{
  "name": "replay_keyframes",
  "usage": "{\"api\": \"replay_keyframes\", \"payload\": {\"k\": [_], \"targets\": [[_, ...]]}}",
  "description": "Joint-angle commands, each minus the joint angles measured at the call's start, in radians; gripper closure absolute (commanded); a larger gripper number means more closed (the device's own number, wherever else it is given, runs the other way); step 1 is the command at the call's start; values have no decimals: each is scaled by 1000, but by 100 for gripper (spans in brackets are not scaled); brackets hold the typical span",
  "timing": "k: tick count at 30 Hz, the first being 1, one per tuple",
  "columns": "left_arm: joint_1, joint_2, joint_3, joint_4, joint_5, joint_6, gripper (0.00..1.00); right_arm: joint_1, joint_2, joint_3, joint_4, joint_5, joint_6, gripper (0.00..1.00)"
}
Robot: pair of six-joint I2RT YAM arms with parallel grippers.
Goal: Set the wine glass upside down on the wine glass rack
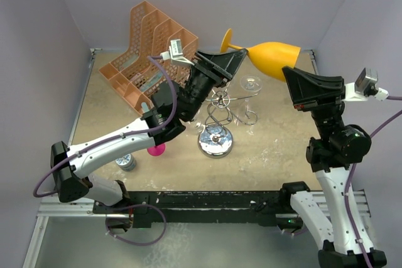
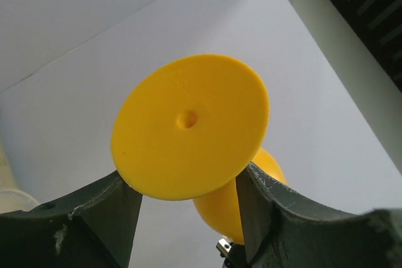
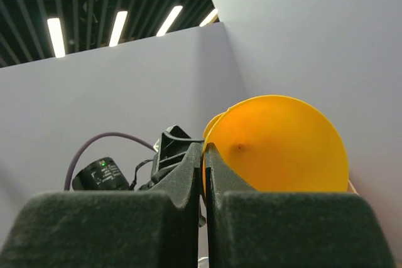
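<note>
top external: the wine glass (image 1: 273, 58) lies sideways in mid-air near the wine glass rack (image 1: 217, 114). left wrist: the left gripper (image 2: 183, 177) stands spread around the stem, by the foot. right wrist: the right gripper (image 3: 204, 155) pinches the bowl's rim; the glass looks light, stiff and slick, so the stem is probably the safer hold.

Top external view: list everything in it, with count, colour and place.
wine glass: one, yellow-orange, held sideways in the air
wine glass rack: one, silver, table centre
file organiser: one, orange mesh, back left
clear glass item: one, transparent, at the rack's far right; unclear
small object: one, pink, under the left arm
round object: one, grey, near left
table: one, beige
left gripper: one, black, at the glass's foot
right gripper: one, black, pinching the bowl's rim
</note>
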Motion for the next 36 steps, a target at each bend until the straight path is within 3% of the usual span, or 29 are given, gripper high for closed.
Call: {"api": "replay_keyframes", "payload": {"k": [1, 6, 16, 25, 32, 36], "targets": [[3, -1, 2, 177, -12, -55, 44, -4, 6, -16, 116, -68, 39, 100], [4, 4, -7, 193, -77, -96, 46, -4, 13, -30, 148, -118, 52, 100], [2, 25, -57, 340, -120, -160, 67, -4, 19, -53, 242, -286, 71, 100], [2, 71, -5, 336, -103, -137, 67, -2, 42, -39, 239, -357, 78, 100], [2, 68, -11, 355, -119, -98, 94, -2, 32, -33, 221, -366, 69, 100], [2, 72, -13, 386, -128, -69, 100, -2, 30, -27, 226, -373, 70, 100]]}}
